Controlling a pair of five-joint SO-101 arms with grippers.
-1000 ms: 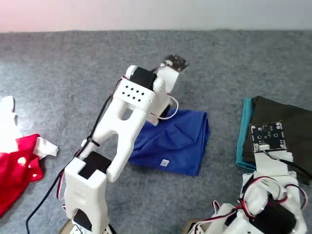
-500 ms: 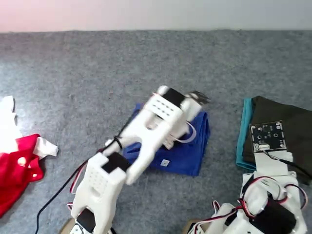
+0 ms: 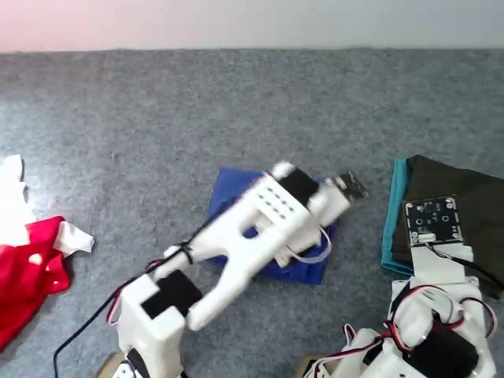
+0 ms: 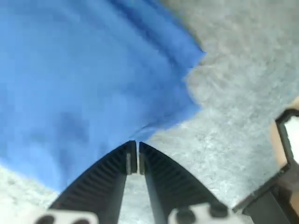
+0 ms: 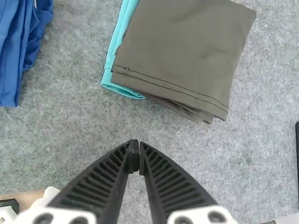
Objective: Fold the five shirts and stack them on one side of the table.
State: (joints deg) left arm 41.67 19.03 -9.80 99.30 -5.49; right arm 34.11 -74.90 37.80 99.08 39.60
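One blue shirt (image 4: 84, 79) lies just beyond the closed left pincer (image 4: 133, 158).

Left pincer (image 4: 133, 161) and right pincer (image 5: 134, 158), both jaws closed together.

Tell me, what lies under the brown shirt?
Under the brown shirt lies a teal shirt; only its edge sticks out along one side. The rest of it, and anything lower, is covered.
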